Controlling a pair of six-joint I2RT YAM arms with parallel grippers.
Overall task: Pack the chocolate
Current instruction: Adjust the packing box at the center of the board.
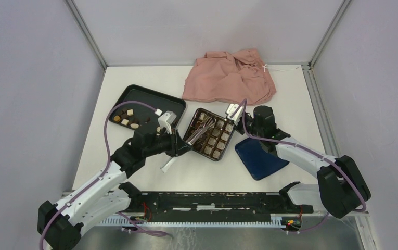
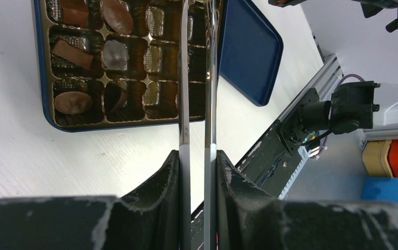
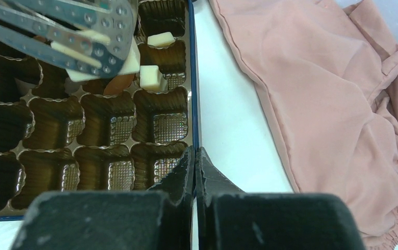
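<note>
Placing step in hand: the left gripper (image 2: 197, 159) clamped the handle end of metal tongs (image 2: 184, 78), whose arms ran nearly pressed together out over the blue box (image 2: 42, 78). In the right wrist view their perforated tips appeared to pinch 1 cream-white chocolate (image 3: 133, 63) above a cell near the rim, beside 2 seated cream pieces (image 3: 152, 77); more chocolate (image 1: 125, 119) lay on the black tray (image 1: 152, 101). The right gripper (image 3: 195, 156), jaws closed on nothing, sat at the box's rim; the next move likely needed lowering into an empty cell, then easing the tongs apart.
</note>
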